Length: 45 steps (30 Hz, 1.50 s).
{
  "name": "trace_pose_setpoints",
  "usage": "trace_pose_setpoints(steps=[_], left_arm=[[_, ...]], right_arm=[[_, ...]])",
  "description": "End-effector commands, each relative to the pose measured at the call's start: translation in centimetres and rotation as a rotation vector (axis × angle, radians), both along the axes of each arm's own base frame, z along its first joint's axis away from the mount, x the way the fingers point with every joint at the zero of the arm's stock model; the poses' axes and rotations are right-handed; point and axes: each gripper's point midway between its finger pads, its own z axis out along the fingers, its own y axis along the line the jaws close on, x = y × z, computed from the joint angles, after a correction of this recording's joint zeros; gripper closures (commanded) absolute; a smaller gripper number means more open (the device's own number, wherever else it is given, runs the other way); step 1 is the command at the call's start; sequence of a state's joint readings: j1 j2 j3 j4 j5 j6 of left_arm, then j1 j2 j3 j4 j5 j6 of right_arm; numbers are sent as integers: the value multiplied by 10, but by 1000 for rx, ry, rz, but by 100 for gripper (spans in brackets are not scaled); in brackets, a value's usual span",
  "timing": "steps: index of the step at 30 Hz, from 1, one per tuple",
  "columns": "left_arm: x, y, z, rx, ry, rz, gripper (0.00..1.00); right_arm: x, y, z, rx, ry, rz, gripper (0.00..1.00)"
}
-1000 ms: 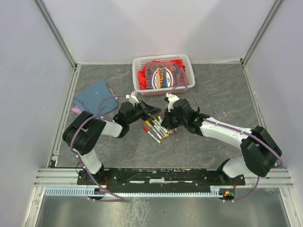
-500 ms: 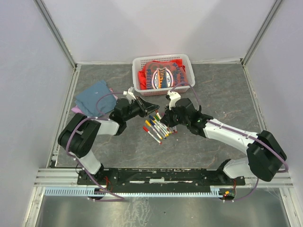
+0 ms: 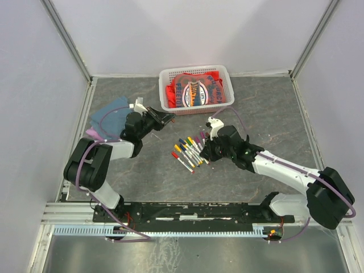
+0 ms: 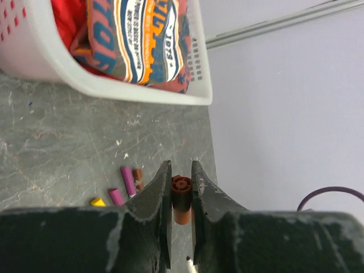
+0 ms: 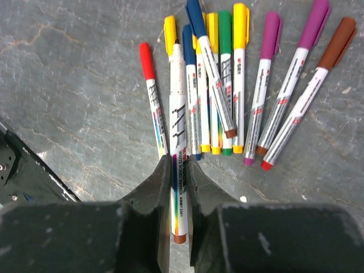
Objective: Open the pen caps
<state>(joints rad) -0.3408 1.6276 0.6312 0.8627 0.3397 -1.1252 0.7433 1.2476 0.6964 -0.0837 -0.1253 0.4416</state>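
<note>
Left gripper [image 3: 166, 118] at eleven o'clock of the pens [image 3: 189, 152], its wrist view showing a brown pen cap [image 4: 181, 196] clamped in its jaws, right gripper [image 3: 205, 152] at three o'clock, wrist view revealing an uncapped pen [image 5: 177, 114] pinched in its jaws

Shows a grey marbled desk [image 3: 256, 114]. Carries a white basket [image 3: 165, 91] at the far edge, a blue-grey cloth [image 3: 111, 116] at far left, and a fanned row of pens [image 3: 189, 151] mid-desk, some with purple, brown and yellow pen caps [image 4: 127, 181].
</note>
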Motion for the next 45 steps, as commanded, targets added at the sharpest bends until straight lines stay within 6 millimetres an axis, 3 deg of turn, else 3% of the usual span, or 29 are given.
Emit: trace_pose_setpoints(steps=[1, 4, 7, 12, 22, 25, 28, 34, 39, 45], left_arm=[[6, 3, 29, -56, -117, 4, 97], [8, 3, 15, -9, -74, 2, 97], [11, 11, -23, 134, 32, 29, 97], [4, 29, -71, 299, 137, 72, 97], [-2, 35, -124, 481, 244, 80, 94], [-3, 34, -134, 496, 260, 72, 90], [-5, 34, -141, 506, 275, 65, 78], [-7, 39, -144, 524, 280, 82, 56], [-11, 42, -147, 533, 288, 85, 49], [-16, 49, -148, 548, 294, 111, 44]], right_arm=[[0, 1, 18, 63, -29, -18, 99], [13, -19, 20, -7, -73, -117, 99], [34, -48, 20, -100, -117, -271, 99], [60, -82, 4, -205, -104, -439, 99], [97, -103, -35, -346, -69, -553, 97], [104, -107, -47, -370, -53, -568, 95], [108, -108, -57, -388, -32, -572, 91], [109, -110, -67, -411, -12, -571, 70], [108, -110, -69, -414, -5, -567, 57], [107, -110, -56, -385, -29, -568, 54]])
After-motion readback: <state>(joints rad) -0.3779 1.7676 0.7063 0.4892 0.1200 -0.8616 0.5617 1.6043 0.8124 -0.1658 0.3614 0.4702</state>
